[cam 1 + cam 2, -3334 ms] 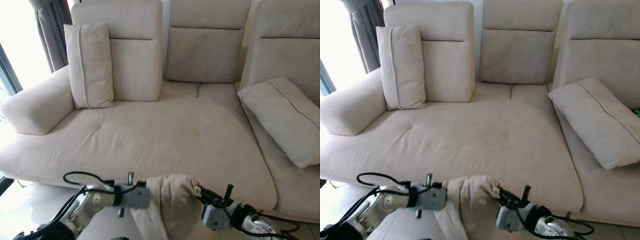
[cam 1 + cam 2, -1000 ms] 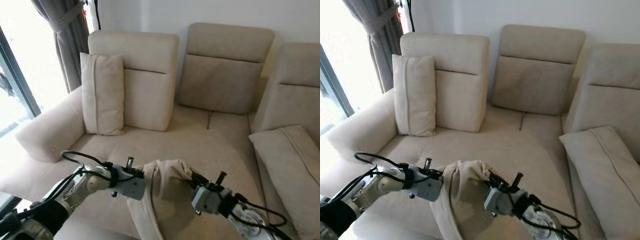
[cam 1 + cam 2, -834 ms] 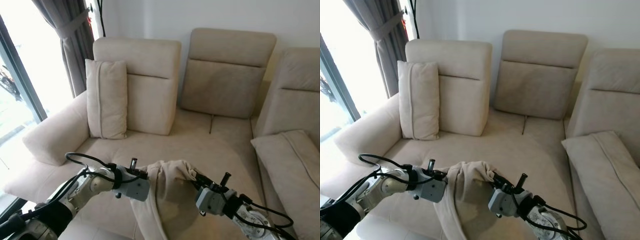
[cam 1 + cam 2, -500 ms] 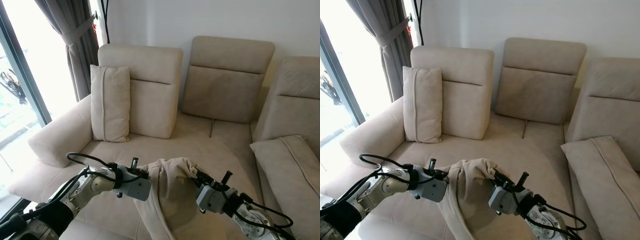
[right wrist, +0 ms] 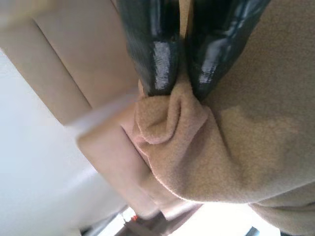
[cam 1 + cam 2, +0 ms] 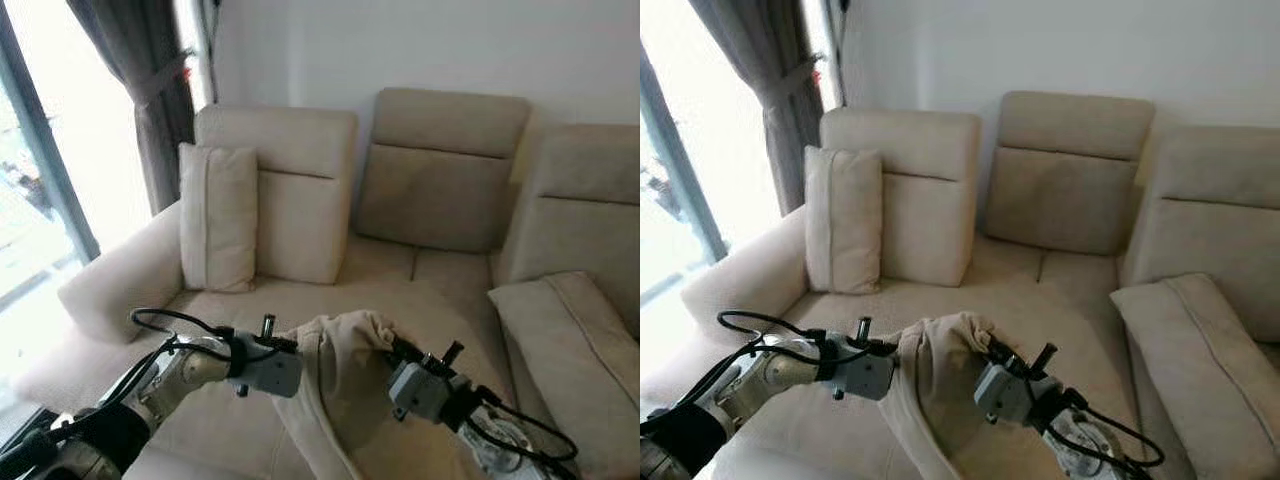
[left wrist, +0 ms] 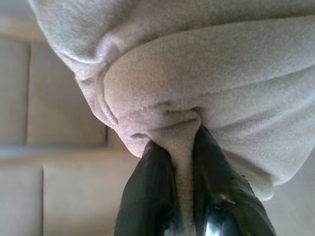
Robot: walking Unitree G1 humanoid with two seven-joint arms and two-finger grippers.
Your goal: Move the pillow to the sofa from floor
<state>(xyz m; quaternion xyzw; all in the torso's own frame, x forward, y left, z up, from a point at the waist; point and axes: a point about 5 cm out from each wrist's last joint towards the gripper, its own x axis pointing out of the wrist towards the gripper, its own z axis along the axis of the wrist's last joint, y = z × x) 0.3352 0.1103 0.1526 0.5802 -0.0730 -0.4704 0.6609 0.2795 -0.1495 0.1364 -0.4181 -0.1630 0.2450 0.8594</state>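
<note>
We held the pillow (image 6: 340, 385) up in the air over the front edge of the sofa (image 6: 400, 300), between our two arms. Our left gripper (image 7: 182, 147) was pinched tight on a fold of its beige cover, and our right gripper (image 5: 179, 83) was closed on another fold (the cloth bunched between the black fingers (image 5: 152, 54)).
</note>
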